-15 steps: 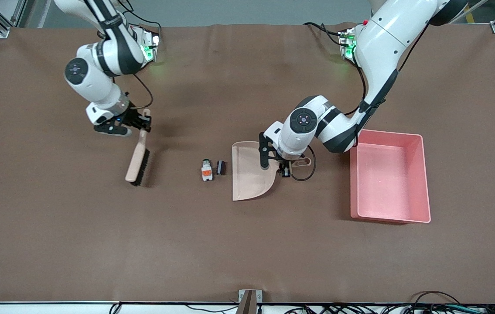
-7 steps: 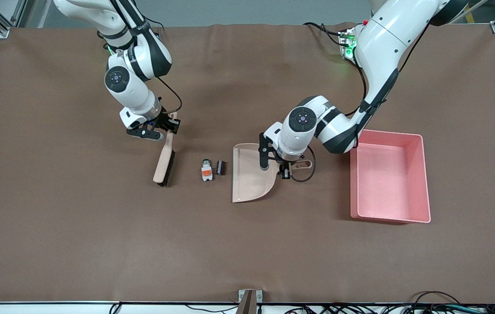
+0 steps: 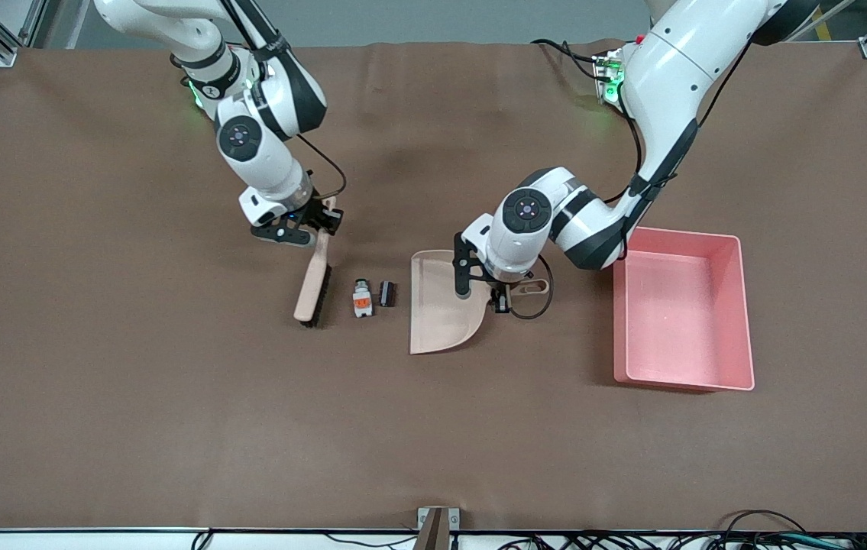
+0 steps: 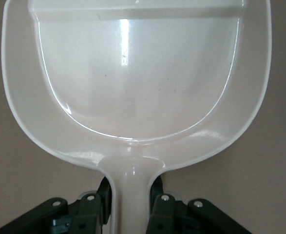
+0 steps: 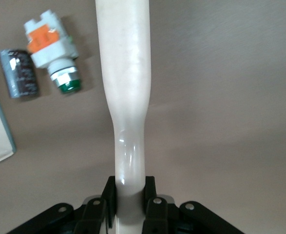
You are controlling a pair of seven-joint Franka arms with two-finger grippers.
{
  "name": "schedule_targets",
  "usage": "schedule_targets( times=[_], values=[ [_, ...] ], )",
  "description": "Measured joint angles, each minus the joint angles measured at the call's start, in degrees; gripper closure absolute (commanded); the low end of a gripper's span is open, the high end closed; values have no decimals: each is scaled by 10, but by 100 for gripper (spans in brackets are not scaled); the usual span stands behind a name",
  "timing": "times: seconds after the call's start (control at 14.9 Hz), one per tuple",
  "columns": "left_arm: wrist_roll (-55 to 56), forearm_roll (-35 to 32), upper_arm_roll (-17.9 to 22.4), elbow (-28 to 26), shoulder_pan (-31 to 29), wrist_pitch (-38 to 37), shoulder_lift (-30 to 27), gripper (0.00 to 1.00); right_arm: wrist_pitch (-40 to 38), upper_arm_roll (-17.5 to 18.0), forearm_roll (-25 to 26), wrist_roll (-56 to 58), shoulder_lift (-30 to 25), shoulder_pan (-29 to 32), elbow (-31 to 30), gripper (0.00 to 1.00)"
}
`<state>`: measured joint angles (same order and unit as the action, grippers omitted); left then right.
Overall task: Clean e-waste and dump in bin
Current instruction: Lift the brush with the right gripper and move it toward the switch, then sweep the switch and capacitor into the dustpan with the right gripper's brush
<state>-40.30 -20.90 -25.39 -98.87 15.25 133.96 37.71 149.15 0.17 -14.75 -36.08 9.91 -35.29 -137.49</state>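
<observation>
Brown-covered counter (image 3: 173, 420). Right gripper (image 3: 324, 216), jaws clamped on the handle of a beige hand brush (image 3: 312, 283); the brush hangs down with its dark bristle edge at the counter, just beside the e-waste on the side toward the right arm's end. E-waste sits between brush and dustpan: a white-grey part with orange patch (image 3: 361, 298), green-tipped metal end visible in the right wrist view (image 5: 50, 46), and a small black block (image 3: 386, 293) just beside it, toward the dustpan; the two lie close but apart. Left gripper (image 3: 500, 292), jaws clamped on the handle of the beige dustpan (image 3: 437, 305); the pan's open straight edge faces the black block, a short gap between. In the left wrist view the pan (image 4: 133, 87) holds nothing. Pink bin (image 3: 739, 305) stands on the counter toward the left arm's end, near the dustpan handle but apart from it.
</observation>
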Motion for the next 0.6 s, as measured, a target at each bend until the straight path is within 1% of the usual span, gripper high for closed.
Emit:
schedule_targets(
  times=[0.2,0.6],
  values=[
    [0,-14,0,17,10,-25,4,96,2,0,0,-25,37,-26,32,100],
    [0,-19,1,27,15,-27,14,96,0,0,0,-91,99,-72,104,100]
  ],
)
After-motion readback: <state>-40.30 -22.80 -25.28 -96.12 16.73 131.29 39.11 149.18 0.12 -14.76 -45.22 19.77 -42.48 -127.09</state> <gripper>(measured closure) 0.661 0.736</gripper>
